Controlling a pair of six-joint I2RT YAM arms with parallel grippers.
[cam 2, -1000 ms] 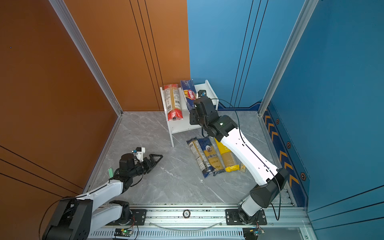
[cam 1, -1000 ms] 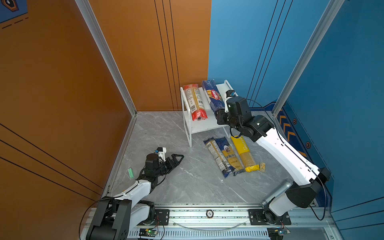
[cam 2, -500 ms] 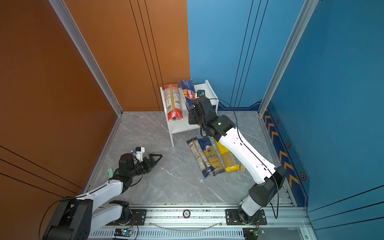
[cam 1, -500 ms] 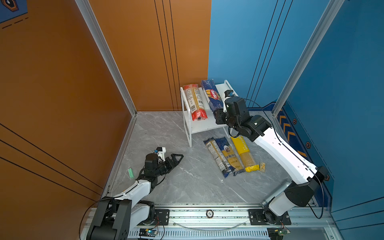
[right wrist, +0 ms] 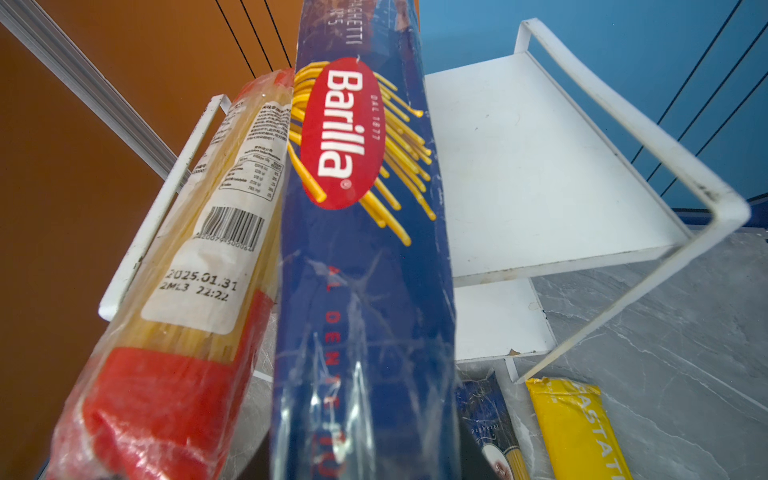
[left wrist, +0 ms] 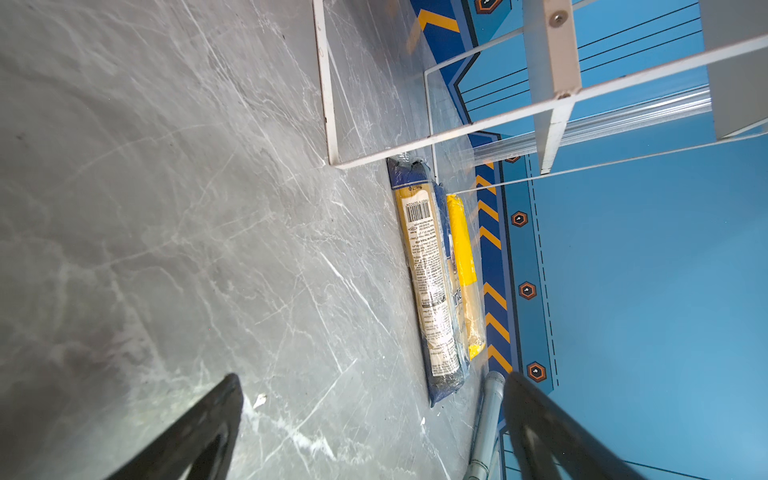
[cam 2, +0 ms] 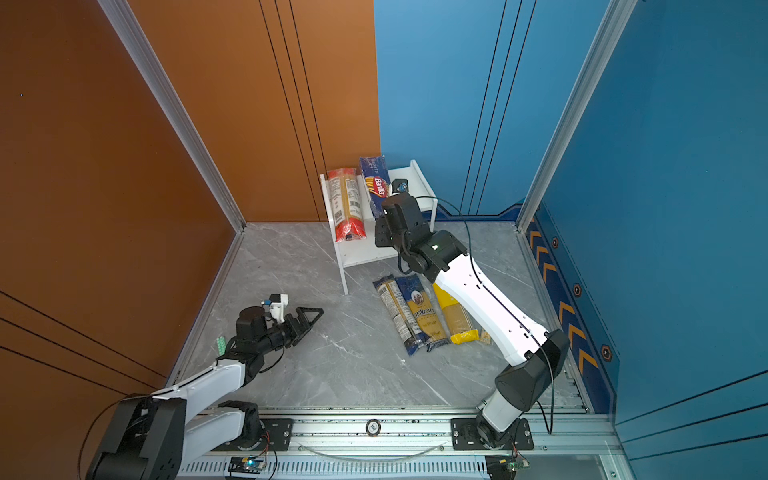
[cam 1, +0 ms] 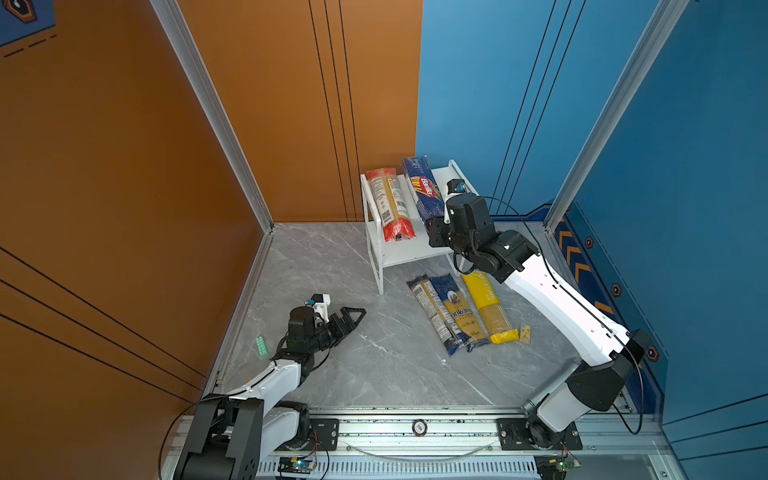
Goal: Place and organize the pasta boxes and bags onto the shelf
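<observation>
Near left, L gripper (cam 1: 351, 318) sits wide open, empty, low over floor. Mid floor, 3 packs not yet shelved, side by side: clear/dk-blue pack (cam 1: 432, 311), portrait pack (cam 1: 455, 309), yellow pack (cam 1: 488, 303). Farther, R gripper (cam 1: 435, 230) pinches narrow on near end of Barilla pack (cam 1: 424, 191), which is glossy dk-blue and tilted on shelf (cam 1: 446, 174) top, beside red-ended pack (cam 1: 390, 203). Approx 2 of 5 up.

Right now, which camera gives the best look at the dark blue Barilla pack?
The right wrist view: the Barilla pack fills the frame, its logo readable. Both top views show it small, on top of the shelf beside the red-ended pack, its near end covered by the right arm. The left wrist view does not show it.
</observation>
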